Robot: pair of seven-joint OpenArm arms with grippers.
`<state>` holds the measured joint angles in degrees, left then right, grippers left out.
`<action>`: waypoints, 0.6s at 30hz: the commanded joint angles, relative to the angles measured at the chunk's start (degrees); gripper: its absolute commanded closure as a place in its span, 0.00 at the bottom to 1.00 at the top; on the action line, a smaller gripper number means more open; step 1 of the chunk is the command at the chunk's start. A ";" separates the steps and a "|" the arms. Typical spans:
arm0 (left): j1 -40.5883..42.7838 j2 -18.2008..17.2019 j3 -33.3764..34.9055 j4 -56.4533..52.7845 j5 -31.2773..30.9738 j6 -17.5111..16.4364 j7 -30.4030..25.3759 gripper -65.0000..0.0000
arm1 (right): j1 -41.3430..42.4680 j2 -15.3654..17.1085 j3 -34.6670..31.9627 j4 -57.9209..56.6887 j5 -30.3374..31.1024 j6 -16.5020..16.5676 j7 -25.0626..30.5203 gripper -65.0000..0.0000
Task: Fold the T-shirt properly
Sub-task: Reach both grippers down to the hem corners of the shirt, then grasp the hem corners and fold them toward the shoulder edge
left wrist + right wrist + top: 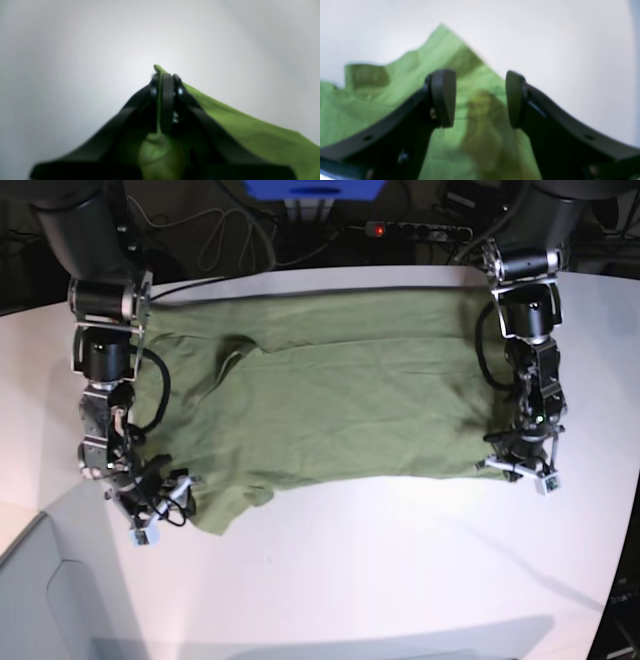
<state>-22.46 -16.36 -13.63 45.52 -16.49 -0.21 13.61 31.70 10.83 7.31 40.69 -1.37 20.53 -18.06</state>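
Note:
The olive-green T-shirt (330,390) lies spread flat and wrinkled across the white table (400,560). My left gripper (520,465), on the right of the base view, sits at the shirt's near right corner. In the left wrist view this gripper (166,77) is shut on a thin edge of the T-shirt (250,130), with cloth showing between the fingers. My right gripper (165,500) is at the shirt's near left corner. Its jaws (481,100) stand open just above the T-shirt (395,87), with nothing pinched between them.
A power strip (400,228) with a red light and loose cables (215,235) lie behind the table's far edge. A blue box (315,188) sits at the back. The table's rounded corner drops off at the lower left (40,600).

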 commanded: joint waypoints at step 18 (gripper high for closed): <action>1.32 -0.48 0.05 0.24 0.36 0.43 2.79 1.00 | 2.71 0.03 -7.09 -3.54 0.71 -0.01 14.33 0.53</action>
<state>-21.41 -16.36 -13.63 45.84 -16.67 -0.27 12.82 32.67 10.55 0.08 36.53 -1.23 20.51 -4.89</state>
